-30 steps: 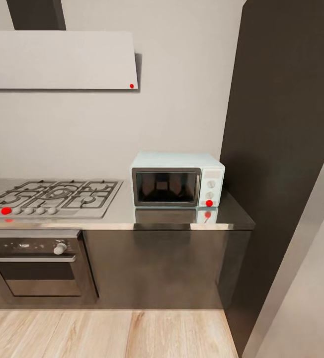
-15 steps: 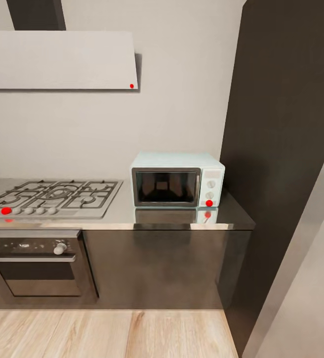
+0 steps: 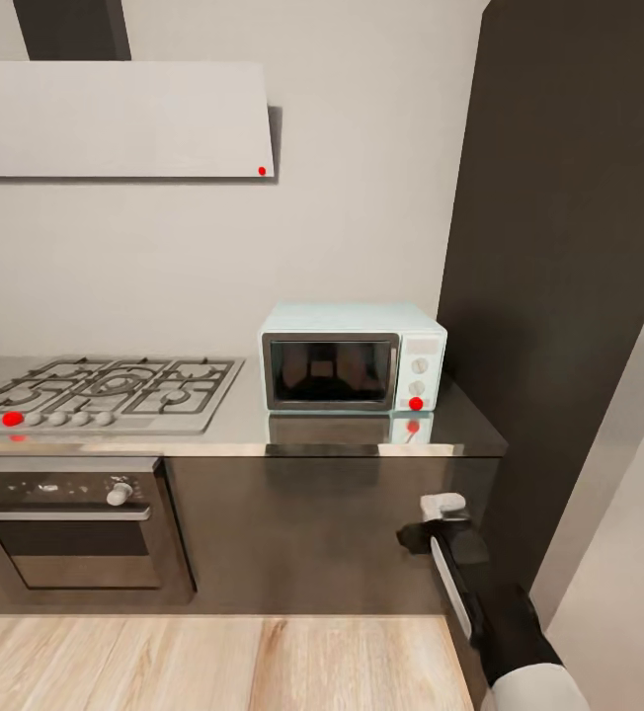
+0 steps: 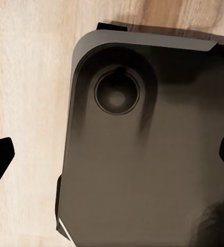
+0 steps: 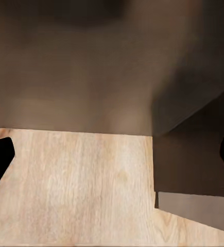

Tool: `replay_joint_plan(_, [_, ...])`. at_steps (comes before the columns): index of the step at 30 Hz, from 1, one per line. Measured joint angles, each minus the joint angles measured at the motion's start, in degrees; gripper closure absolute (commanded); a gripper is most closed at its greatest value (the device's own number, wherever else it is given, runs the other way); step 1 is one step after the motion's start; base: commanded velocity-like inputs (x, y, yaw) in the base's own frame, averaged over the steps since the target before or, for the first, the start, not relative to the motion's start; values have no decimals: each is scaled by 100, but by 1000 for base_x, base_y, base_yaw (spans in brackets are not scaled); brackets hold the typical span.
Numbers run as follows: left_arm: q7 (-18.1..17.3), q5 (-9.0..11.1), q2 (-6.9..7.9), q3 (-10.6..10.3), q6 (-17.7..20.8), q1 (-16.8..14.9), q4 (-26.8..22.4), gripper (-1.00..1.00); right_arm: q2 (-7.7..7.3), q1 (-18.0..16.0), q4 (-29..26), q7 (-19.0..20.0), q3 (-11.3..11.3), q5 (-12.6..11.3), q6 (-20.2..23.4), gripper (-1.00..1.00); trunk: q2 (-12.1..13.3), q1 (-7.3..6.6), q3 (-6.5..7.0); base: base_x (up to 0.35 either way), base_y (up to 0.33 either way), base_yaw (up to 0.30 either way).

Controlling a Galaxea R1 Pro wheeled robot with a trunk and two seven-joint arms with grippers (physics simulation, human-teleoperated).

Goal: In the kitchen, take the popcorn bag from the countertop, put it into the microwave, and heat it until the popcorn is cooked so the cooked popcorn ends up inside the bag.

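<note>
The small pale blue-white boxy microwave point(image 3: 354, 356) sits door closed on the long grey metallic counter point(image 3: 362, 434) beside the gas hob with black grates point(image 3: 105, 390); no popcorn bag appears here. The right end effector point(image 3: 444, 513) has just risen into the head view, fingers spread apart, likely readying for the door.

A pale wall point(image 3: 362, 197) is seen behind the gas hob point(image 3: 105, 390), with a flat white extractor hood point(image 3: 115, 118) mounted above it. A steel oven point(image 3: 70, 523) is set below the hob, a tall dark cabinet point(image 3: 569, 247) stands to its right, and light wooden flooring point(image 3: 213, 662) is laid in front.
</note>
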Motion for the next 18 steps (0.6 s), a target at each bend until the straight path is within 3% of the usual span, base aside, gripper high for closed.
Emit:
replay_joint_plan(10, [-8, -9, 0, -5, 0, 3, 1, -100, 233, -1568, -34, -16, -8, 24, 528, -100, 0, 0, -1, 0, 0, 0])
replay_joint_plan(14, [-8, -9, 0, -4, 0, 1, 1, -100, 354, -2149, -60, -309, -27, -10, 563, -100, 0, 0, 0, 0, 0, 0])
replay_joint_plan(18, [-8, -9, 0, -4, 0, 2, 1, -100, 499, -2322, -66, -659, -39, -29, 244, -100, 0, 0, -1, 0, 0, 0])
